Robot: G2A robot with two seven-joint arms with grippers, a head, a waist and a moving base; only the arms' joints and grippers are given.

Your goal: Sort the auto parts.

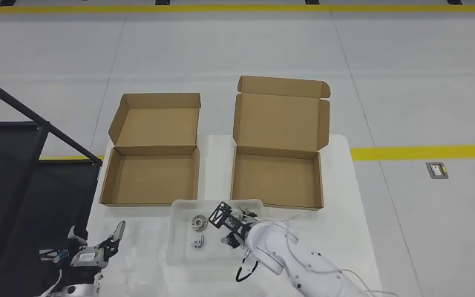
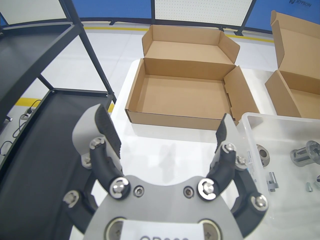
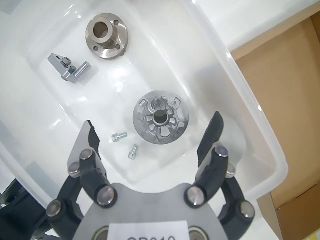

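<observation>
The slotted hub [image 3: 160, 123], a round metal disc with a centre bore and raised teeth, stands upright on its narrower body in the clear bin [image 3: 258, 107], disc on top, and it looks like the part to be picked now, since the right gripper [image 3: 153, 127] hangs directly above it. For a clean grasp, the gripper should probably come straight down with its pads set across opposite sides of the disc's rim, low enough to catch the edge rather than the teeth. The two small screws [image 3: 119, 136] lie just beside the hub on one finger's side and could get pinched or flicked. The bin wall on the other side leaves little room. The flanged bushing [image 3: 107, 35] and the bracket with a pin [image 3: 68, 69] lie well apart from the hub. The lift must clear the bin rim before crossing to the right cardboard box [image 1: 276, 180] or the left cardboard box [image 1: 148, 178], both empty. The right gripper is spread wider than the hub and touches nothing. The left gripper [image 2: 163, 116] is also wide apart and empty, above the bench [image 1: 349, 223] beside the bin.
</observation>
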